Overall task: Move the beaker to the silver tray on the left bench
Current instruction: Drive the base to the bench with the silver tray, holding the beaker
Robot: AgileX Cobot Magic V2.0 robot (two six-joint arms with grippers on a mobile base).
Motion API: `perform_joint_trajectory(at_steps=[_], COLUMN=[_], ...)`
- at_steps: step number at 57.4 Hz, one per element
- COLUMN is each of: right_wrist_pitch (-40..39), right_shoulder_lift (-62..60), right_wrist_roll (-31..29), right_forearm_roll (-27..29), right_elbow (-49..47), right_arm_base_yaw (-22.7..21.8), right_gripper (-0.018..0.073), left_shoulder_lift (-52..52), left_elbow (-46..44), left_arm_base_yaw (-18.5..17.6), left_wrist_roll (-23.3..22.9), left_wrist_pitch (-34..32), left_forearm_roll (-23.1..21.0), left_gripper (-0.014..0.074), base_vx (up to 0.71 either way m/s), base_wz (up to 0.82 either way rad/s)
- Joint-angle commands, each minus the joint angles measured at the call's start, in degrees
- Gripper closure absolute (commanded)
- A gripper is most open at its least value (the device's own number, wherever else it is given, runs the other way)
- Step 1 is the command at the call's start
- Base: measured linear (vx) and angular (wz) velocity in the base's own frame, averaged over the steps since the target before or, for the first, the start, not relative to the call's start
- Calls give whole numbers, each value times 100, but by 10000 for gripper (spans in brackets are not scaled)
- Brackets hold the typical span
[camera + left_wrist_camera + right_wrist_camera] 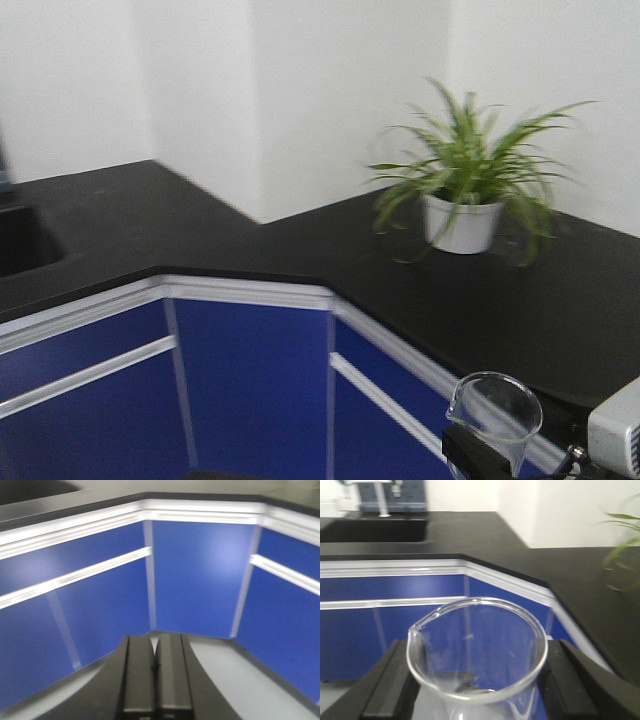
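Observation:
My right gripper point(477, 680) is shut on the clear glass beaker point(477, 645), its black fingers point(390, 680) pressed on both sides below the rim, spout to the left. The beaker also shows at the bottom right of the front view point(495, 410), held upright in front of the bench cabinets. The left bench point(130, 225) has a black countertop, blue cabinet fronts and a black sink point(22, 240) at the far left. My left gripper point(156, 650) is shut and empty, low before the blue cabinets. The silver tray is out of view.
A potted spider plant point(465, 195) in a white pot stands on the countertop to the right of the wall corner. The bench bends at an angle around the corner column point(300, 100). A faucet base point(384, 500) stands behind the sink point(375, 530).

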Motion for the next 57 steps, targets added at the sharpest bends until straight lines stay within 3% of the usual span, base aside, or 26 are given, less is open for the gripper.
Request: perform_joint_trajectory(at_steps=[1,37,57], right_wrist_pitch=[-489,-489,-489], right_shoulder_lift=[-76,-76,-76], right_wrist_roll=[-46,-46,-46], right_forearm_roll=[-11,-11,-11], right_elbow=[-162,-162,-162], right_arm_base_yaw=[-12,-12,-12], right_gripper=[567,567,567], left_shoulder_lift=[-89,-89,-89], left_elbow=[159,159,159], left_arm_base_yaw=[-28,-28,-28], left_wrist_roll=[-32,-32,-32], left_wrist_pitch=[-442,-442,-442], left_forearm_roll=[-43,-43,-43], left_gripper=[595,595,595], base_vx=[-23,-14,5], base_wz=[77,66,91])
